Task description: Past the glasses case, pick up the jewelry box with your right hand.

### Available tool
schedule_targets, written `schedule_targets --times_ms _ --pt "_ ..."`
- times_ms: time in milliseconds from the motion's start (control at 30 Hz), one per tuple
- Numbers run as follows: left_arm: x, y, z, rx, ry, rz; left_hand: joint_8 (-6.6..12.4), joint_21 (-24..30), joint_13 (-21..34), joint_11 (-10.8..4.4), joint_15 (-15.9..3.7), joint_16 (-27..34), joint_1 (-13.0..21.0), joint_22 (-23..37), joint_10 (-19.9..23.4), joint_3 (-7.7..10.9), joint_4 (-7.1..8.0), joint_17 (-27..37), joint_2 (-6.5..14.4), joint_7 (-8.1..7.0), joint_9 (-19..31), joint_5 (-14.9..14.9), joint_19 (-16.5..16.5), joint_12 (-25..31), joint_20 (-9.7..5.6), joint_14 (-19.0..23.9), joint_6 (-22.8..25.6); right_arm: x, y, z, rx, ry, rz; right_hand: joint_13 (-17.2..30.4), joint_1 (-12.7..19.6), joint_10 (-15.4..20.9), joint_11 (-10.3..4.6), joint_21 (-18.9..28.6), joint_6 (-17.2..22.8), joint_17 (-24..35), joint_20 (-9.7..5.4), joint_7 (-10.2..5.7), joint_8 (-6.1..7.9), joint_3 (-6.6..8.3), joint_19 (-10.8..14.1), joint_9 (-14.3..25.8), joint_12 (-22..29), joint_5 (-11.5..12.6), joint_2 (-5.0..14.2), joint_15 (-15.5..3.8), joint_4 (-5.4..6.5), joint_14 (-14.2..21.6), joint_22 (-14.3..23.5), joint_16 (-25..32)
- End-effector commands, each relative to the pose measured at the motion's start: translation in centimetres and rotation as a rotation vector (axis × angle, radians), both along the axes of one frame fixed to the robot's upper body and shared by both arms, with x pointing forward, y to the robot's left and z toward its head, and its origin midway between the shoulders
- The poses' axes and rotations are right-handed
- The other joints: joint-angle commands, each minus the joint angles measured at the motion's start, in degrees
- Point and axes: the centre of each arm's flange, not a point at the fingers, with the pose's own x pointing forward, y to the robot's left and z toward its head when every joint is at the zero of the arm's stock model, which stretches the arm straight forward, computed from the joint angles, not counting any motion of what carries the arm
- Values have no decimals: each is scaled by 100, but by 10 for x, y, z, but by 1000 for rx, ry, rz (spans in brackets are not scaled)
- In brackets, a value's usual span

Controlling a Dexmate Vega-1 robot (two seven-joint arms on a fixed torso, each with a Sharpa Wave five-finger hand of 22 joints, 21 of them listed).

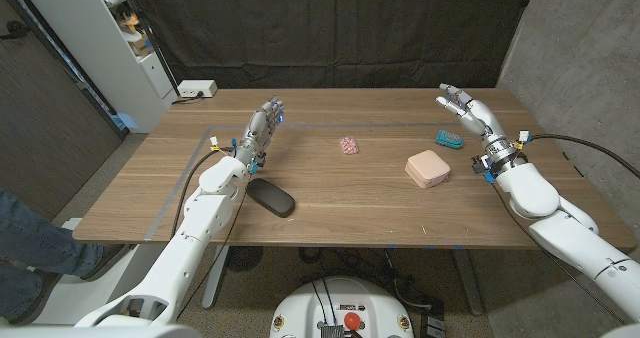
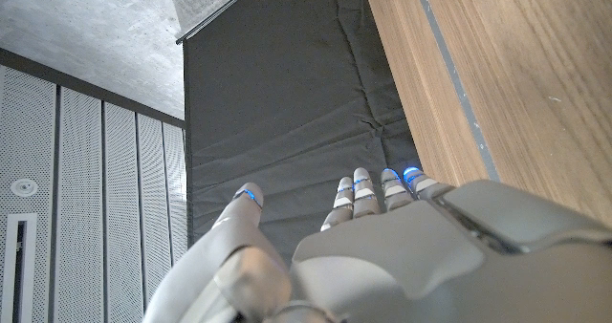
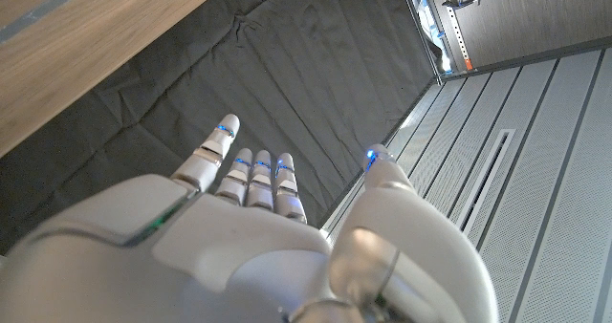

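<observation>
A pale pink jewelry box (image 1: 427,168) lies on the wooden table (image 1: 340,208), right of the middle. A black oval glasses case (image 1: 271,197) lies nearer the front, left of the middle. My right hand (image 1: 466,111) hovers behind and to the right of the box, well apart from it, fingers spread and holding nothing. In the right wrist view that hand (image 3: 258,237) reaches toward the dark curtain. My left hand (image 1: 262,128) stands behind the glasses case, fingers extended, with nothing in it; the left wrist view has this hand (image 2: 382,247) beside the table edge.
A small pink patterned item (image 1: 348,145) lies at the table's middle. A teal clip-like object (image 1: 447,138) sits just left of my right hand. A white power strip (image 1: 196,89) rests at the back left corner. A person's leg (image 1: 25,238) is at the left edge.
</observation>
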Motion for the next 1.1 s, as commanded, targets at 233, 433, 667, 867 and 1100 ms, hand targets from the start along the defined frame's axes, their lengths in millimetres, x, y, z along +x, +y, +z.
schedule_targets --times_ms 233,433,667,867,1100 --pt "0 -1 2 10 2 0 30 18 5 24 33 30 -8 25 -22 -16 -42 8 61 32 11 7 -25 36 26 -9 1 -11 0 4 -61 -34 -55 9 65 -32 10 -12 -2 -8 12 -12 27 13 -56 6 -2 25 20 -8 -33 -12 24 15" --pt "1 -2 3 11 2 -3 30 18 5 28 34 32 -8 25 -23 -19 -46 8 63 28 11 7 -26 36 33 -5 1 -15 -2 4 -75 -47 -72 9 66 -38 0 -12 -2 -11 11 -16 28 13 -62 6 1 26 22 -6 -36 -22 24 15" --pt "2 -3 3 10 4 -6 30 19 5 30 33 31 -10 25 -19 -24 -51 8 66 29 11 6 -26 39 30 -7 3 -18 -2 4 -92 -54 -83 9 67 -38 10 -11 -3 -15 13 -16 29 11 -68 7 5 27 21 -5 -41 -20 24 20" --pt "2 -3 3 10 1 -5 30 19 5 26 33 31 -10 25 -23 -26 -55 8 69 27 11 6 -26 37 33 -8 4 -19 -1 3 -100 -56 -89 8 71 -40 10 -12 -5 -18 13 -19 29 12 -77 7 8 28 21 -6 -45 -23 24 21" --pt "2 -2 4 9 -1 -4 30 20 5 37 33 30 -10 25 -25 -29 -59 8 73 29 11 6 -26 37 34 -10 4 -21 0 3 -110 -61 -99 8 72 -38 10 -11 -16 -21 11 -23 26 10 -85 7 13 30 21 -10 -49 -22 24 25"
